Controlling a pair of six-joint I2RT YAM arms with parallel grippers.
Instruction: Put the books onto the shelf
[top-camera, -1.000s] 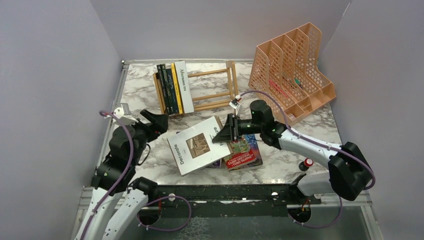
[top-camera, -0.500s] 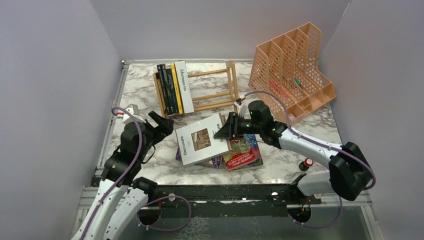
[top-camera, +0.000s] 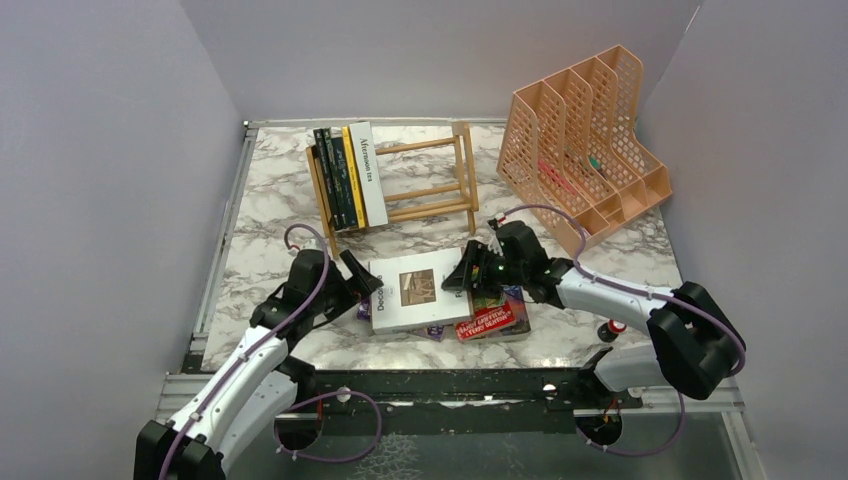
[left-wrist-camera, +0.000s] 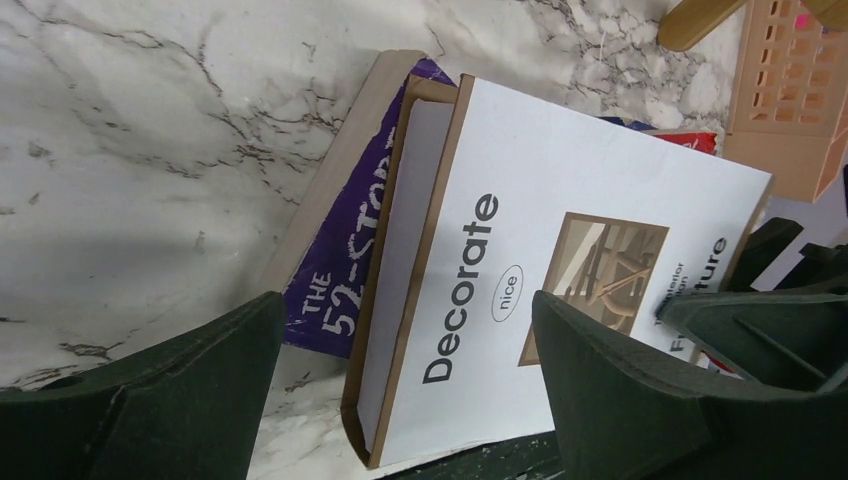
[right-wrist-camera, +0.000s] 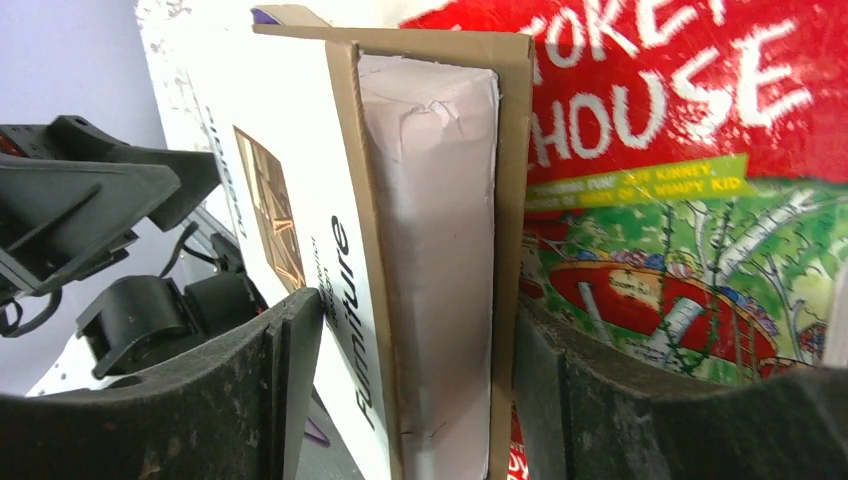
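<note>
A thick white "Decorate" book (top-camera: 418, 290) lies flat on a pile with a purple book (left-wrist-camera: 340, 270) and a red illustrated book (top-camera: 495, 318) under it. My left gripper (top-camera: 362, 275) stands open at the white book's left edge, its fingers wide either side and apart from it (left-wrist-camera: 405, 305). My right gripper (top-camera: 462, 277) is open astride the opposite edge of the white book (right-wrist-camera: 430, 200), with the red book (right-wrist-camera: 680, 150) just beside it. The wooden shelf (top-camera: 430, 185) at the back holds several upright books (top-camera: 345, 175) at its left end.
A peach mesh file organiser (top-camera: 585, 140) stands at the back right, beside the shelf. Grey walls close in the marble table (top-camera: 270, 190) on three sides. A small red-capped object (top-camera: 617, 326) sits near the right arm's base.
The right gripper brought the tilted white book down flat onto the pile and widened its jaws. The left arm swung forward and right, up to the book's left edge.
</note>
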